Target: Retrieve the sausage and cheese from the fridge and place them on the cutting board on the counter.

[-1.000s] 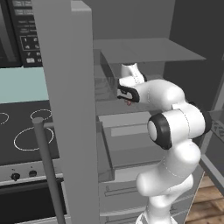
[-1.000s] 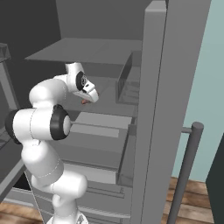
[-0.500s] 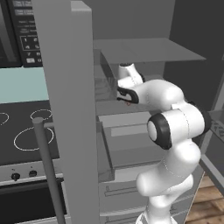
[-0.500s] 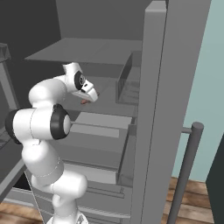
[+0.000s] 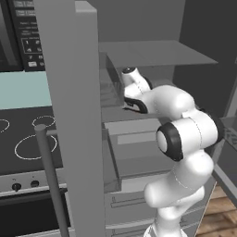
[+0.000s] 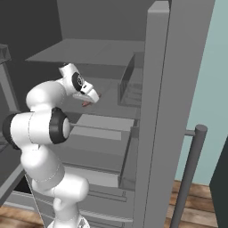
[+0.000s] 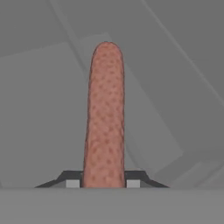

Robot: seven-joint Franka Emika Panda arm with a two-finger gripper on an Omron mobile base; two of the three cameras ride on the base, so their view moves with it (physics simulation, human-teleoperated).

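Drawn slightly back inside the fridge, claw clamped on sausage jutting straight beyond its tips

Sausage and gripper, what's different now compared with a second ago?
Little has changed. The gripper stays shut on the sausage, and the hand has edged slightly back toward the base, over the fridge shelves. Fridge doors stay open; the base has not moved.

Black stove, pale teal wall, wooden floor.
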